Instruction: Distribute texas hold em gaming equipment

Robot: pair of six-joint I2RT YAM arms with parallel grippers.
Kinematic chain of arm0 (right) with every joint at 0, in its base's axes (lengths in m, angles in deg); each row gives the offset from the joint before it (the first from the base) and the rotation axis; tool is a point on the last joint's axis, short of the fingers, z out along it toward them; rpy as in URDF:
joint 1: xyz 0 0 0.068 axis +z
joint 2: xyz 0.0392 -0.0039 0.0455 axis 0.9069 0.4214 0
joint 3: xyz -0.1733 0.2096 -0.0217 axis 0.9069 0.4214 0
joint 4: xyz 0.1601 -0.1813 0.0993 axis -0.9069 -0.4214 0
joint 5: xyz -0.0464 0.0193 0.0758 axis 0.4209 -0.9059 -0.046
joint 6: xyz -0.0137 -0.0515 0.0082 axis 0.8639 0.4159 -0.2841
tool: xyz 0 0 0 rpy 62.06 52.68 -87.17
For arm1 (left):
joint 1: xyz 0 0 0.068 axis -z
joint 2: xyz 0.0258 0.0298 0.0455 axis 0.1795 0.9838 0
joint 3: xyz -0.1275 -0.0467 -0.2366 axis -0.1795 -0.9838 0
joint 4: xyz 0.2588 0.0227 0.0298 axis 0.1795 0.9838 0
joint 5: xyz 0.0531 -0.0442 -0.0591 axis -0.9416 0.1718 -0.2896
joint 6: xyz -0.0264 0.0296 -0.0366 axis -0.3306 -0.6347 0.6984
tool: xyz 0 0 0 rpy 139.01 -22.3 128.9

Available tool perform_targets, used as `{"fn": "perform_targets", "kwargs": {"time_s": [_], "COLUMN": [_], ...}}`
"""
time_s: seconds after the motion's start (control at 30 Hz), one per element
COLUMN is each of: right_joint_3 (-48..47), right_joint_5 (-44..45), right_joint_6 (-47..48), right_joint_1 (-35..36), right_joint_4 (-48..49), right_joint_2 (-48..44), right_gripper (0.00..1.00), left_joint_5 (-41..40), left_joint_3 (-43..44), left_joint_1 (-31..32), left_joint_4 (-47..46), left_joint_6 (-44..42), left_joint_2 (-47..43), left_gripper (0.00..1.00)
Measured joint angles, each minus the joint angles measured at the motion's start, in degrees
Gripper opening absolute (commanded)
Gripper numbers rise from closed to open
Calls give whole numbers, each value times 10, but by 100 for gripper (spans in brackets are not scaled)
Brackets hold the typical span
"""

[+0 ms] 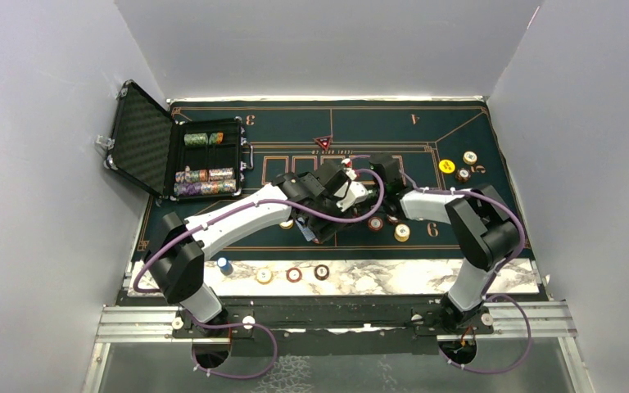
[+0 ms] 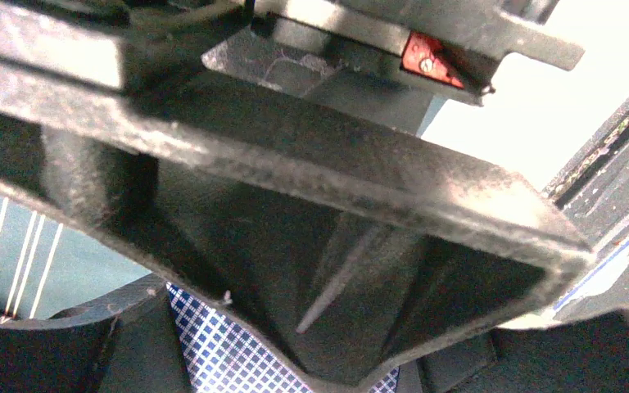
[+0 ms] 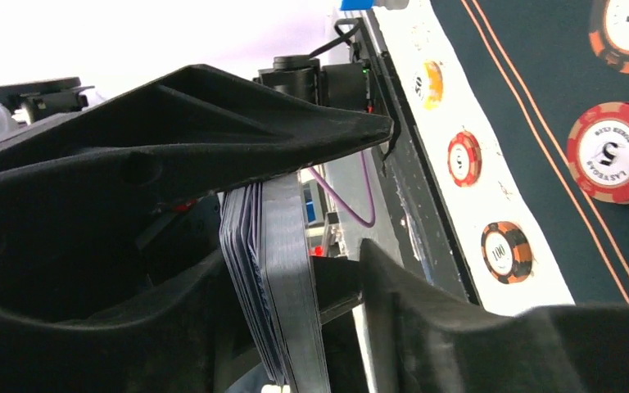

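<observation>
Both grippers meet over the middle of the green mat. My left gripper [image 1: 321, 214] is shut on the deck of blue-backed playing cards; the left wrist view shows the checked card back [image 2: 229, 352] low between its fingers. The right wrist view shows the same deck [image 3: 274, 286] edge-on, with a few cards fanned off on its left. My right gripper [image 3: 291, 254] straddles it, open, with a gap to its right finger [image 3: 426, 327]. A red chip [image 1: 375, 223] and a yellow chip [image 1: 401, 232] lie on the mat nearby. A small red triangular marker [image 1: 323, 142] sits farther back.
The open black case [image 1: 143, 139] with rows of chips stands at the back left. Several chips [image 1: 294, 274] lie along the marble strip at the near edge. A yellow disc [image 1: 447, 166] and two chips [image 1: 469, 158] sit at the mat's right.
</observation>
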State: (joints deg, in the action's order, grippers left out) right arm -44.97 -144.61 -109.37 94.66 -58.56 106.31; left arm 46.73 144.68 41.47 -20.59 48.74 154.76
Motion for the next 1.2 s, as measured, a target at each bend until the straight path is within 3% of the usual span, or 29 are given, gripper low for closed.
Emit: {"fn": "perform_targets", "kwargs": {"time_s": [0.17, 0.27, 0.33, 0.43, 0.47, 0.6, 1.2], "right_joint_3": [20, 32, 42, 52, 54, 71, 94], "right_joint_5": [-5, -5, -4, -3, -3, -2, -3], "right_joint_6": [-51, -55, -59, -61, -60, -62, -69], "right_joint_1": [1, 0, -2, -8, -10, -21, -31], "right_joint_4": [77, 103, 113, 117, 120, 132, 127], "right_joint_2": [-1, -3, -9, -22, -25, -36, -43], "right_gripper": [2, 1, 1, 1, 1, 1, 1], "left_joint_5": [0, 3, 3, 4, 5, 3, 24], "left_joint_3": [1, 1, 1, 5, 7, 17, 31], "left_joint_1": [0, -1, -1, 2, 2, 3, 0], "left_joint_4": [1, 3, 3, -2, -3, -2, 6], "left_joint_6": [0, 0, 2, 6, 7, 21, 17], "left_joint_2": [1, 1, 1, 1, 1, -1, -13], "left_gripper": [0, 2, 32, 59, 76, 97, 98]}}
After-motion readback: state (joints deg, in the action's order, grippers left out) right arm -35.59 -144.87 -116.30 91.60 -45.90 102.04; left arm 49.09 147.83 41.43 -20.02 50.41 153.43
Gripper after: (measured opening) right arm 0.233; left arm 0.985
